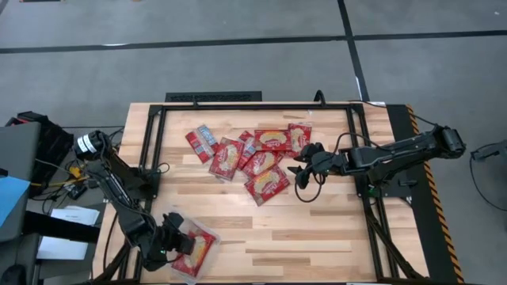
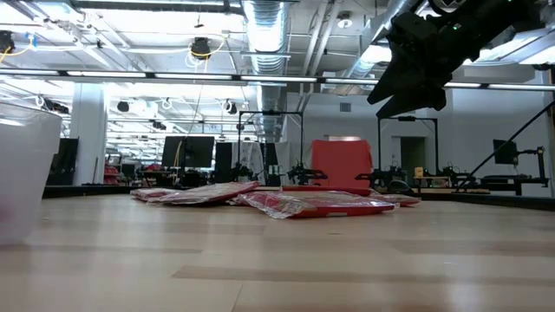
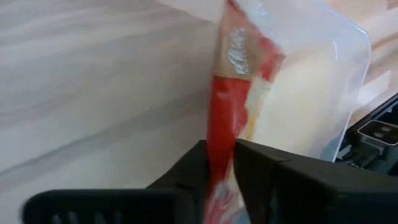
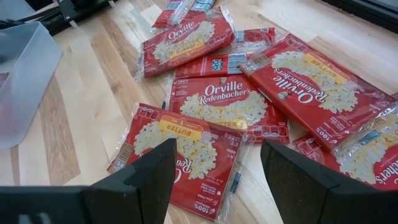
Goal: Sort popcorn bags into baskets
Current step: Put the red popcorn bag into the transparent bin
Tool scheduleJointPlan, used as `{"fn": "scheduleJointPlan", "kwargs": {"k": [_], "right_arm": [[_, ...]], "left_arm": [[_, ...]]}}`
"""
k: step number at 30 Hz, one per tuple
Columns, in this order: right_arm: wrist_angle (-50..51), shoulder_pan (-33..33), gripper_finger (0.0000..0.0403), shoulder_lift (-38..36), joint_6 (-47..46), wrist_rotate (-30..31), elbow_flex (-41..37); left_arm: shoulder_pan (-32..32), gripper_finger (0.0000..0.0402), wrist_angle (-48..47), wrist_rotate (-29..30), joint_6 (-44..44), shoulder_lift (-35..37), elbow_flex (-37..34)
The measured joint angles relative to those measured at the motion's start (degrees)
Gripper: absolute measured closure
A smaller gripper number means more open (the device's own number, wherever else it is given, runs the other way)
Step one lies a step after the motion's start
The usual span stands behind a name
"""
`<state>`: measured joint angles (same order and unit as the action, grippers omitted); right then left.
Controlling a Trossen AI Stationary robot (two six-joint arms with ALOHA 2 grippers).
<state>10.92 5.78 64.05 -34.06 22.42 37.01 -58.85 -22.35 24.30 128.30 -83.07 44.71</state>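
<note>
High view shows us barely begun: left gripper [image 1: 176, 244] pinches one bag [image 1: 198, 253] over the tray [image 1: 207, 232], right gripper [image 1: 303, 170] hangs wide open beside the pile [image 1: 252, 157] still unsorted.

1. The left gripper [image 1: 176, 242] sits low at the table's near left corner, fingers [image 3: 261, 168] pinched together, arm folded back.
2. The right gripper [image 1: 304, 168] hangs raised, fingers [image 4: 152, 171] spread apart, arm stretched inward.

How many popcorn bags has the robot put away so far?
Barely started. The left gripper is shut on one popcorn bag right at the clear tray; whether another bag already lies inside is unclear. The right gripper hangs open above the pile of bags, about seven left to sort.
</note>
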Motion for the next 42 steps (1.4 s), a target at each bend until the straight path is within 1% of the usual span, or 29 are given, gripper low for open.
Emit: {"fn": "scheduleJointPlan", "kwargs": {"k": [2, 7, 10, 13, 16, 19, 21, 23, 26, 28, 30, 32, 35, 37, 40, 42], "right_arm": [[0.0, 0.0, 0.0143, 0.0, 0.0, 0.0, 0.0], [-0.4, 0.0, 0.0143, 0.0, 0.0, 0.0, 0.0], [-1.5, 0.0, 0.0143, 0.0, 0.4, 0.0, 0.0], [-2.8, 0.0, 0.0143, 0.0, 2.1, 0.0, 0.0], [-3.8, -0.3, 0.0143, 0.0, 3.5, 0.0, 0.0], [-3.7, -0.9, 0.0143, 0.0, 3.6, 0.0, 0.0], [-3.8, -1.4, 0.0143, 0.0, 3.7, 0.0, 0.0], [-4.0, -2.3, 0.0143, 0.0, 3.7, 0.0, 0.0], [-4.2, -4.0, 0.0143, 0.0, 3.2, 0.0, 0.0], [-4.2, -5.2, 0.0143, 0.0, 2.7, 0.0, 0.0], [-4.2, -6.3, 0.0143, 0.0, 2.6, 0.0, 0.0], [-4.2, -7.4, 0.0143, 0.0, 2.6, 0.0, 0.0], [-4.2, -8.5, 0.0143, 0.0, 2.6, 0.0, 0.0], [-4.1, -9.0, 0.0143, 0.0, 2.6, 0.0, 0.0], [-4.1, -9.4, 0.0143, 0.0, 2.6, 0.0, 0.0], [-4.1, -9.6, 0.0143, 0.0, 2.6, 0.0, 0.0]], "left_arm": [[0.1, 0.0306, 0.0, 0.2, -0.2, 0.0, 0.0], [1.0, 0.0215, 1.1, 0.2, -0.1, 0.7, 0.0], [2.3, 0.0163, 1.7, 0.2, -0.7, 3.0, 0.0], [3.7, 0.0123, 1.3, 0.3, -2.7, 7.0, 0.0], [4.9, 0.0097, -0.7, 0.4, -4.0, 11.9, 0.0], [6.0, 0.0089, -2.1, 1.1, -5.1, 17.1, 0.0], [6.9, 0.0089, -3.4, 4.2, -5.2, 20.7, 0.0], [9.1, 0.0089, -4.7, 8.1, -7.3, 24.1, 0.0], [15.7, 0.0088, -8.4, 10.2, -14.1, 28.6, 0.1], [22.1, 0.0088, -11.8, 10.0, -20.1, 30.4, 0.1], [29.1, 0.0088, -14.0, 8.6, -27.8, 31.4, 0.1], [36.8, 0.0088, -16.4, 5.7, -36.6, 31.4, 0.1], [48.3, 0.0088, -17.4, 1.2, -49.1, 29.8, 0.1], [55.0, 0.0088, -17.0, -0.8, -56.3, 28.0, 0.1], [62.7, 0.0088, -14.4, -4.2, -65.3, 24.0, 0.0], [66.5, 0.0088, -10.8, -7.6, -70.7, 20.9, 0.0]]}}
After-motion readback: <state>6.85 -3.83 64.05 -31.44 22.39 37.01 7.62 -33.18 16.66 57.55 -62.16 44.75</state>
